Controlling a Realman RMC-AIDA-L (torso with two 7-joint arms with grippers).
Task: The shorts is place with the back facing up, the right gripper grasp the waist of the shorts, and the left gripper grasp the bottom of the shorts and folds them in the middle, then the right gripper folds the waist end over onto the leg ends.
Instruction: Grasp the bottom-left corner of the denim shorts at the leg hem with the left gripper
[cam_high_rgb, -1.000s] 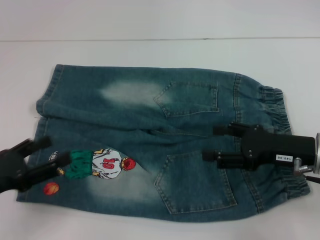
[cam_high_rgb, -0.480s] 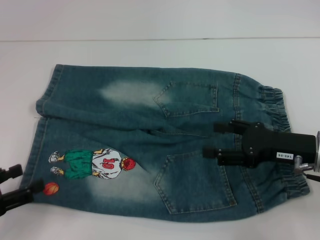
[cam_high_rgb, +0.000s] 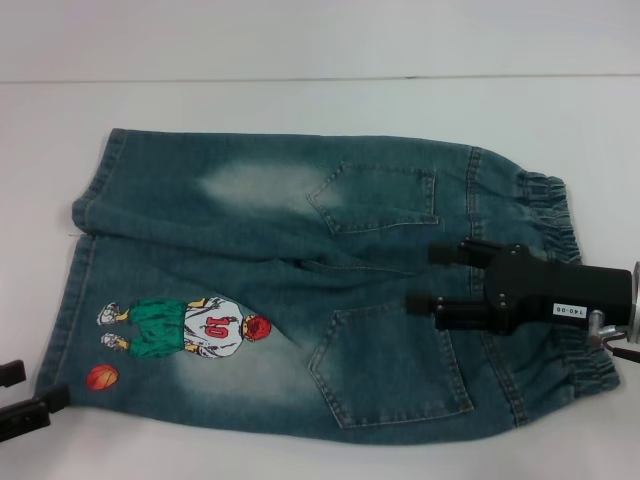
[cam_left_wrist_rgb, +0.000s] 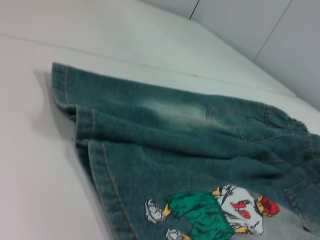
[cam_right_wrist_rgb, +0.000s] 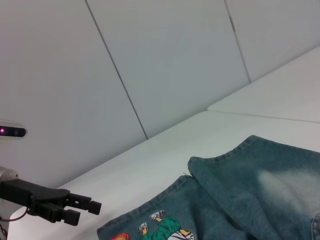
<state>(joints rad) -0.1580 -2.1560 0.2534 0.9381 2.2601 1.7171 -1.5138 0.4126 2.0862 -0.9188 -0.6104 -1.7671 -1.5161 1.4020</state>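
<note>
While the right tool (cam_high_rgb: 422, 277) reaches level over the ruffled waist (cam_high_rgb: 560, 290), fingers spread and pinching nothing, the left tool (cam_high_rgb: 25, 396) hangs off the corner beside the leg hems (cam_high_rgb: 80, 262), fingers apart. Faded denim shorts (cam_high_rgb: 300, 290) lie flat on the white tabletop (cam_high_rgb: 300, 110): two back pockets, one cartoon patch (cam_high_rgb: 190, 328).
</note>
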